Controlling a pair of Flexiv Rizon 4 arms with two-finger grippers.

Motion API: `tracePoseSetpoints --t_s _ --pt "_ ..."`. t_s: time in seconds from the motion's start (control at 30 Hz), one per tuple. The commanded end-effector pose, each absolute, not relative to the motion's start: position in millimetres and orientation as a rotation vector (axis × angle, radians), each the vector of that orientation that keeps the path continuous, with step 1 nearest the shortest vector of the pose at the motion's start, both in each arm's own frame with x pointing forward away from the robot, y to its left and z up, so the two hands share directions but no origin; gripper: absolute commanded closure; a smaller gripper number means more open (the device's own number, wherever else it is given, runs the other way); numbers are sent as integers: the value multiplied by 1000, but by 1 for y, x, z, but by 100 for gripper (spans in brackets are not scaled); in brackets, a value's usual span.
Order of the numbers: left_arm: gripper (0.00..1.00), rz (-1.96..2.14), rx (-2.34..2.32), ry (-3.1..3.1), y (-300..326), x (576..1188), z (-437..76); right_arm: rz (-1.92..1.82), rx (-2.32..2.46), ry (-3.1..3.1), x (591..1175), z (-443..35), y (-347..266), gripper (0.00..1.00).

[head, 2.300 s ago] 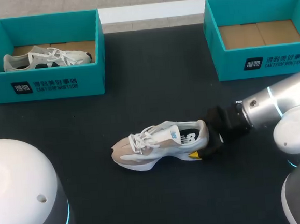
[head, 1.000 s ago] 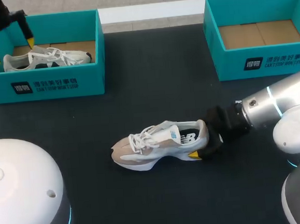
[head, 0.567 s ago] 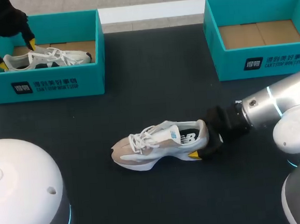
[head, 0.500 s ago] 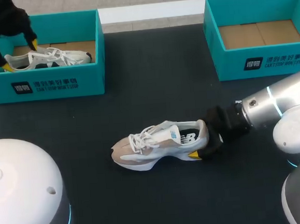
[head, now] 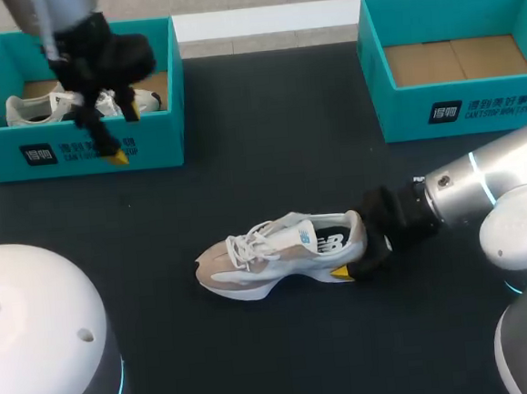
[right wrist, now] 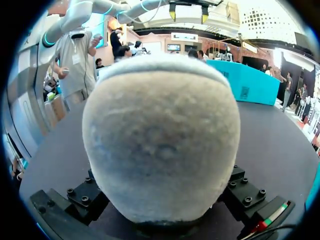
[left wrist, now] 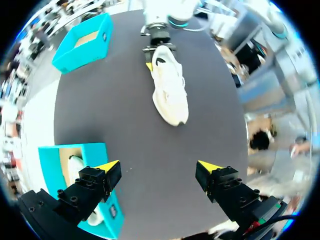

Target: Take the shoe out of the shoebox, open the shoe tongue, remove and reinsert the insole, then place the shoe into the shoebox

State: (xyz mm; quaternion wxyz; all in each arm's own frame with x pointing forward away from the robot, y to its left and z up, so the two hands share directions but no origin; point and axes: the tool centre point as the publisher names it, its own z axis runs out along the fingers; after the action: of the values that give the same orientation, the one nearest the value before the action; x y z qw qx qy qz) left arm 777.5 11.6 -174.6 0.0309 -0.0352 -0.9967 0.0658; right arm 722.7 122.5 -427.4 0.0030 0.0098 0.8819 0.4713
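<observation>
A beige-and-white shoe (head: 281,250) lies on its sole mid-table, toe pointing left. My right gripper (head: 351,245) is shut on its heel, one yellow tip showing at the near side. In the right wrist view the heel (right wrist: 160,145) fills the space between the fingers and hides their tips. My left gripper (head: 123,135) hangs open over the front wall of the left shoebox (head: 150,147), holding nothing. In the left wrist view the open gripper (left wrist: 159,167) looks down the table toward the shoe (left wrist: 170,85), with that box (left wrist: 55,160) beside one finger.
A second, similar shoe (head: 37,107) lies inside the left shoebox. The right shoebox (head: 457,109) at the back right shows only its cardboard floor. Dark tabletop (head: 269,151) stretches between the boxes and the shoe.
My left arm has swung from the left shoebox's far left corner rightward and forward, over the box's front wall. The right arm and the shoe have not moved.
</observation>
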Motion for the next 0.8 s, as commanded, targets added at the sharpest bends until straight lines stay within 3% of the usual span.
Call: tracePoseSetpoints --t_s 0.03,0.63,0.8 --pt "0 219 1010 -2952 -11 766 -178 1475 32 2765 725 -433 128 100" --pt "0 219 1010 -2952 -11 766 -178 1475 32 2765 725 -433 128 100" --pt "0 247 1292 -2843 -38 746 -185 1475 32 2765 725 -433 128 100"
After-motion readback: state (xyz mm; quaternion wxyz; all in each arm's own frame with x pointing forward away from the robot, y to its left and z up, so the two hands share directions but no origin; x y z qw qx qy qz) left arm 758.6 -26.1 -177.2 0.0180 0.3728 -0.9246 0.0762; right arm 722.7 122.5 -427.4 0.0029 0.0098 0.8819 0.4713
